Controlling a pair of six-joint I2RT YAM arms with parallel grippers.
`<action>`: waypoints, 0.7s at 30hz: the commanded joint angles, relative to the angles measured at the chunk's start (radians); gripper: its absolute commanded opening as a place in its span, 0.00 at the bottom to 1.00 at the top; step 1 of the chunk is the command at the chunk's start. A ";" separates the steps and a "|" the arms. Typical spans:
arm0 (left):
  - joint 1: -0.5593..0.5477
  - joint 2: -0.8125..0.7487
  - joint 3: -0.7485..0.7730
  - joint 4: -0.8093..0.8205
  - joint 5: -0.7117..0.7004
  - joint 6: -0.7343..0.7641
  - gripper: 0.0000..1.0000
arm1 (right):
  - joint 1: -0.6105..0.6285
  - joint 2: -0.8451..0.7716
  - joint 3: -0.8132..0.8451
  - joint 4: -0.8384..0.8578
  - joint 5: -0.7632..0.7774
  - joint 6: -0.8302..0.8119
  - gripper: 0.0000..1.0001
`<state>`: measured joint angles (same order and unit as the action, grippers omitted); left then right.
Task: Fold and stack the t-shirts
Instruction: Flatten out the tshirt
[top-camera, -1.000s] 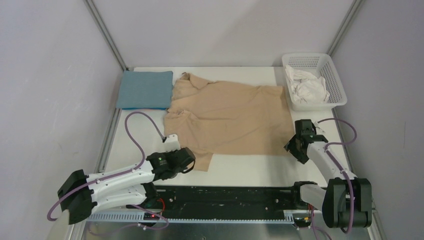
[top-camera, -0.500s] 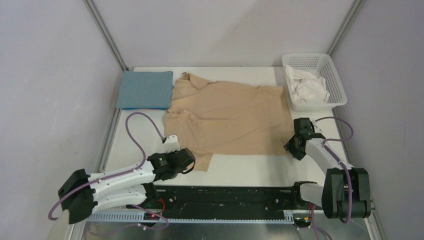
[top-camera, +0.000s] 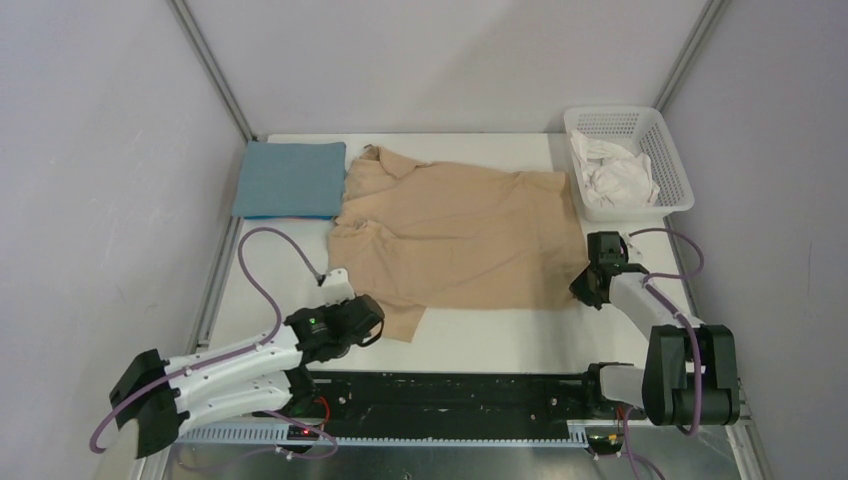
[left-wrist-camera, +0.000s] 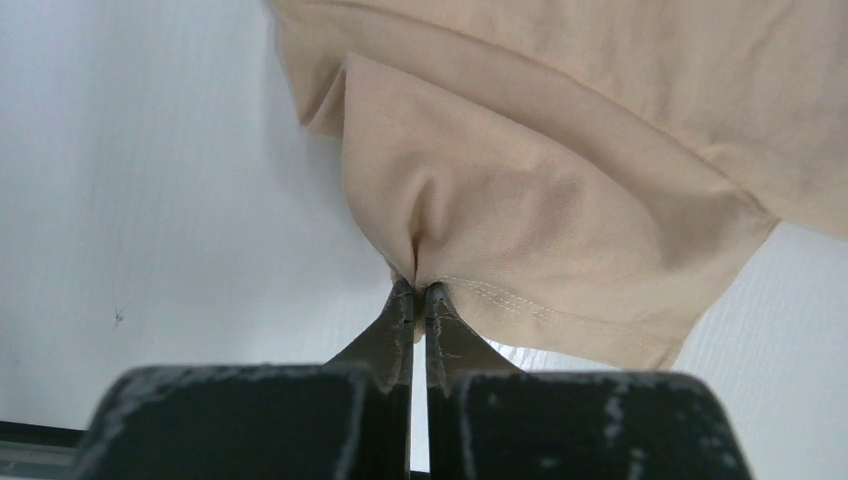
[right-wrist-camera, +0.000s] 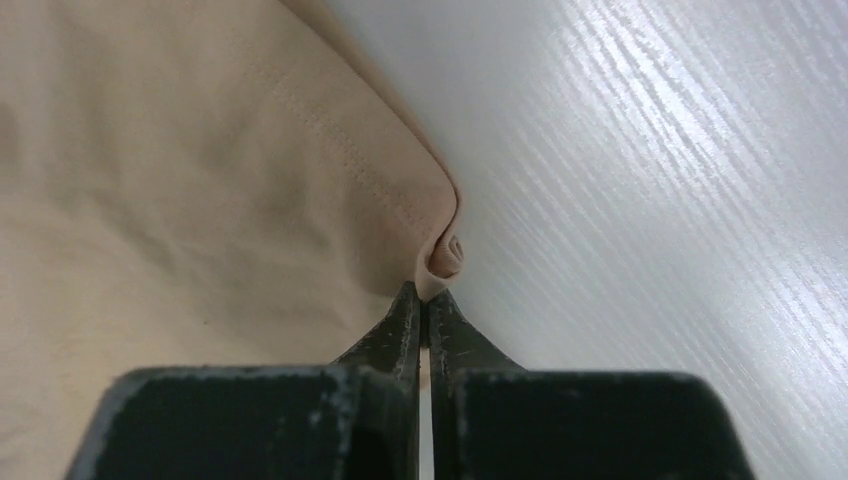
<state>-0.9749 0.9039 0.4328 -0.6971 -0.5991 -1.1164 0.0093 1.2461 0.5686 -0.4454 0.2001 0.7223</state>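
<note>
White table (top-camera: 500, 335), grey walls | top view alone gives layout: tan t-shirt (top-camera: 460, 235) spread flat mid-table; teal t-shirt (top-camera: 290, 178) folded far left, just beside it; basket (top-camera: 680, 180) far right | left wrist view: left gripper (left-wrist-camera: 418, 292) pinched tight on tan hem, near-left corner | right wrist view: right gripper (right-wrist-camera: 427, 298) clamped on near-right corner fold

A collared t-shirt (top-camera: 460, 235) lies spread across the middle of the table (top-camera: 500, 335), with a folded t-shirt (top-camera: 290, 178) just beside its far left edge, in the table's far left corner, and a basket (top-camera: 640, 211) at the far right, crumpled cloth (top-camera: 615, 175) inside it; the left gripper (top-camera: 383, 324) sits at the shirt's near left corner, the right gripper (top-camera: 583, 289) at its near right corner
</note>
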 joint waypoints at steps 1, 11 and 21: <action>0.035 -0.061 0.061 0.011 -0.096 0.027 0.00 | 0.000 -0.083 -0.008 0.024 -0.059 -0.048 0.00; 0.094 -0.315 0.470 0.015 -0.379 0.314 0.00 | 0.000 -0.400 0.274 -0.089 -0.167 -0.115 0.00; 0.094 -0.381 0.982 0.165 -0.098 0.798 0.00 | 0.000 -0.561 0.691 -0.244 -0.147 -0.159 0.00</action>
<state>-0.8875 0.5182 1.2377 -0.6437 -0.8284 -0.5716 0.0120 0.7151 1.1145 -0.6113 0.0345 0.6067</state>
